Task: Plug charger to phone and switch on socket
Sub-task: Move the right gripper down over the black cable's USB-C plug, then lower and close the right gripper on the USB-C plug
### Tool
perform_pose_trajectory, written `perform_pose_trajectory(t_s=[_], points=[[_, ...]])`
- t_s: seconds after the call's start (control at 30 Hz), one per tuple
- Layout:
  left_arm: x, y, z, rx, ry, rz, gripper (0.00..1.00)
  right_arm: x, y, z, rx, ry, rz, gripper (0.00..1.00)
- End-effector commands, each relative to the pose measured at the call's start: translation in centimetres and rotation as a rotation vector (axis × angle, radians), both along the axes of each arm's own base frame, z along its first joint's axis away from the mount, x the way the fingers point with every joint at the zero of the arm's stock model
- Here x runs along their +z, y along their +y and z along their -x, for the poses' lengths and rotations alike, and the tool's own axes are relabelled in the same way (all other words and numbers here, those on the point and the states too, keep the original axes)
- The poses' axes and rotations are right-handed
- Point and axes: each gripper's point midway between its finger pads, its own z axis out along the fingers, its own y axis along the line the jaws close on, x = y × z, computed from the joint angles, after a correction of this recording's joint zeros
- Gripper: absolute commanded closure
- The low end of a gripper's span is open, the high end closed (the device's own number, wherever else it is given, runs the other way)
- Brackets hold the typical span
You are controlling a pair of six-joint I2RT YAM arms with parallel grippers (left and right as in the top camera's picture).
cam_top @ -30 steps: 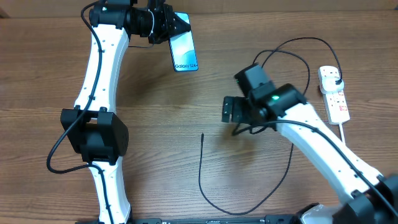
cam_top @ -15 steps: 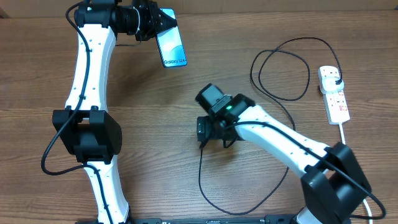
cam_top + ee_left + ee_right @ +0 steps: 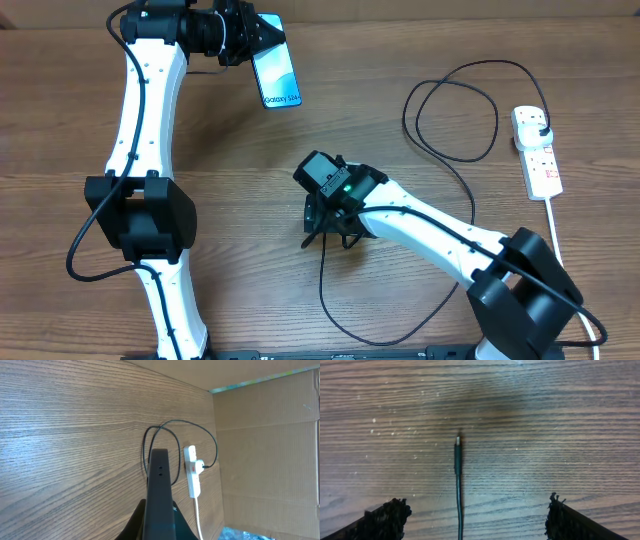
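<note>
My left gripper (image 3: 250,35) is shut on the phone (image 3: 277,76) and holds it above the table at the far left, blue screen up. In the left wrist view the phone (image 3: 160,490) shows edge-on as a dark slab between the fingers (image 3: 160,527). My right gripper (image 3: 325,222) is open and hangs low over the free end of the charger cable (image 3: 322,275). In the right wrist view the slim connector tip (image 3: 458,440) lies on the wood between the spread fingers (image 3: 472,517). The charger's white plug (image 3: 541,122) sits in the white socket (image 3: 536,150) at the far right.
The charger cable makes two loops (image 3: 450,110) between the right arm and the socket. The socket's white cord (image 3: 553,225) runs toward the front right. In the left wrist view a cardboard wall (image 3: 270,445) stands behind the socket (image 3: 192,472).
My right gripper moved left and nearer, from beside the cable loops to over the cable's free end. My left gripper shifted the phone slightly left a second ago, then held still.
</note>
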Motion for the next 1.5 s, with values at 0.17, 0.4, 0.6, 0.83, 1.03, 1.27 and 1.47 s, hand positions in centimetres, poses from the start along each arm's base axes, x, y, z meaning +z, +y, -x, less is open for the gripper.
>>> perform_pose_trajectory(t_s=[0.17,0.4,0.6,0.83,1.03,1.27,1.47], points=[[2.8,-0.5,0.6,-0.029,-0.063,0.03,0.96,-1.3,-0.6,0.1,-0.023,0.012,0.068,0.09],[2.8,-0.5,0.6,-0.029,-0.064,0.03,0.96,-1.3,-0.1,0.4,-0.002,0.004,0.081,0.09],[2.8,-0.5,0.6,-0.029,-0.063,0.03,0.96,-2.4,0.1,1.2,0.02,0.045,0.105,0.09],[2.8,-0.5,0.6,-0.029,-0.062,0.03,0.96,-2.8,1.0,1.0,0.065,0.061,0.146,0.1],[2.8,-0.5,0.6,-0.029,-0.063,0.03,0.96,-3.0,1.4,1.0,0.082,0.063,0.157,0.11],[2.8,-0.5,0.6,-0.026,-0.063,0.027,0.96,-3.0,1.9,0.7,0.08,0.052,0.136,0.34],[2.8,-0.5,0.6,-0.026,-0.063,0.027,0.96,-3.7,2.2,0.8,0.106,0.071,0.135,0.36]])
